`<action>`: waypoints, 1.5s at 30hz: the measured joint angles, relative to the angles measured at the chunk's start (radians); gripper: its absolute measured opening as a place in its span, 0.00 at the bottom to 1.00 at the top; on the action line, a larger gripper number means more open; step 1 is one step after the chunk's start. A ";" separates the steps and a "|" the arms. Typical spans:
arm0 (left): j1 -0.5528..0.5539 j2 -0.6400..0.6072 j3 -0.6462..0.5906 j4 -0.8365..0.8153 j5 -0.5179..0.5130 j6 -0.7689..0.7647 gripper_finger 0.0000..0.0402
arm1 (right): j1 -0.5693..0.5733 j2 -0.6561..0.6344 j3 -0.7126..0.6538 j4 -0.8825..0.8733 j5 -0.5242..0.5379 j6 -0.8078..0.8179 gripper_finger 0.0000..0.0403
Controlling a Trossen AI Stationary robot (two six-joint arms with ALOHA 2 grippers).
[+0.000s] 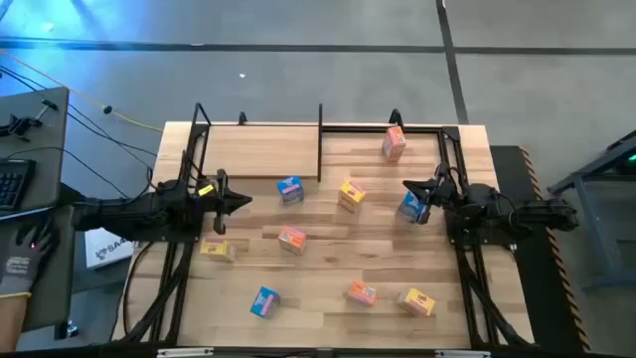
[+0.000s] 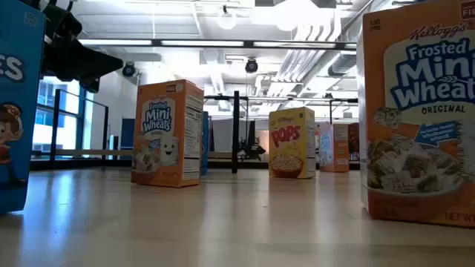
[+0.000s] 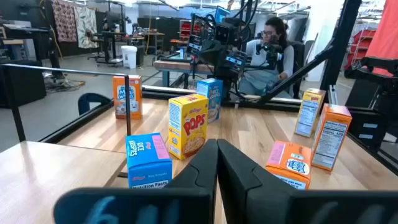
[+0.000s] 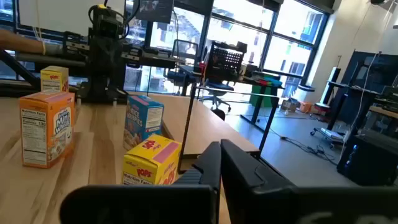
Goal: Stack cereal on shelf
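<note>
Butcher-block table with all nine cereal boxes scattered over it, and as far as I can tell none is on the pale shelf board in the far left corner yet. The left gripper hovers just off the shelf's front edge, fingers pinched together with nothing in them. The right gripper is empty and closed too, right next to a blue box. That's my worry: go in without opening and it'll just knock that box over. The blue Rice Krispies box and yellow Pops box stand more than a box's width apart, so grabbing one needn't bump the other. I can't tell whether the right fingers touch the blue box, since its wrist view doesn't show it. From table height, big boxes block most of the shelf.
</note>
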 joint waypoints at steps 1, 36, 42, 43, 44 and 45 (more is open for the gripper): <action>0.000 0.000 0.000 0.000 0.000 0.000 0.00 | 0.000 0.000 0.000 0.000 0.000 0.000 0.00; 0.000 0.000 0.000 0.000 0.000 0.000 0.00 | 0.000 0.000 0.000 0.000 0.000 0.000 0.00; 0.000 0.000 0.000 0.000 0.000 0.000 0.00 | 0.000 0.000 0.000 0.000 0.000 0.000 0.00; 0.000 0.000 0.000 0.000 0.000 0.000 0.00 | 0.000 0.000 0.000 0.000 0.000 0.000 0.00; 0.000 0.000 0.000 0.006 0.000 0.000 0.00 | 0.000 0.000 0.000 0.000 0.000 0.000 0.00; 0.000 0.001 0.000 0.023 0.000 0.001 0.00 | 0.000 0.000 0.000 0.000 0.000 0.000 0.00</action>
